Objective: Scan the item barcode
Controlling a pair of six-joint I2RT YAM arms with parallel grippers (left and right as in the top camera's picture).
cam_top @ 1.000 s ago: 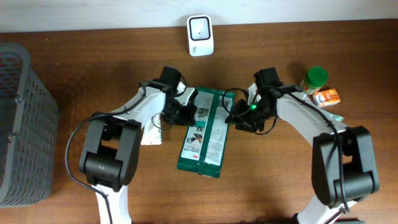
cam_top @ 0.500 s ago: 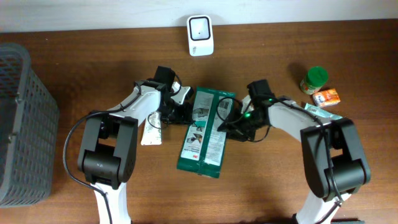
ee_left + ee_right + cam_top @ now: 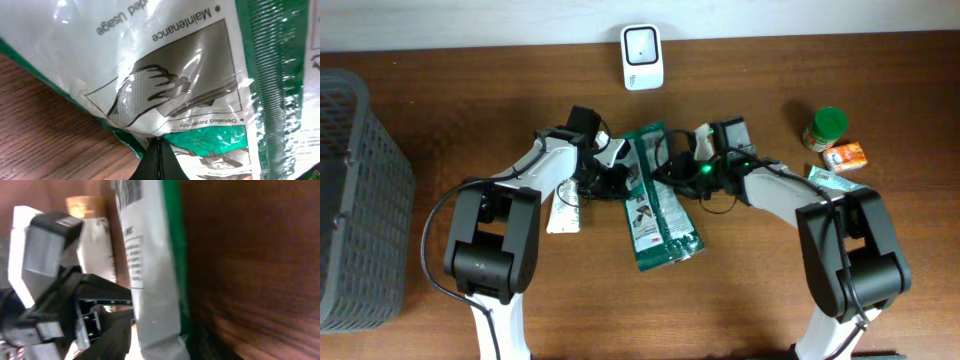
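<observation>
Wooden desk (image 3: 770, 290) is carrying a grey basket (image 3: 355, 200) far left. Left gripper (image 3: 612, 178) is pinching the green-and-white packet (image 3: 660, 215) mid-desk by its left edge; only its wrist view is showing "Maintenance" print. Right gripper (image 3: 682, 170) is part open beside the right edge, seen edge-on from its wrist.

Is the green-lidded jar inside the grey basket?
No, the green-lidded jar stands on the wooden table, far from the grey mesh basket.
</observation>
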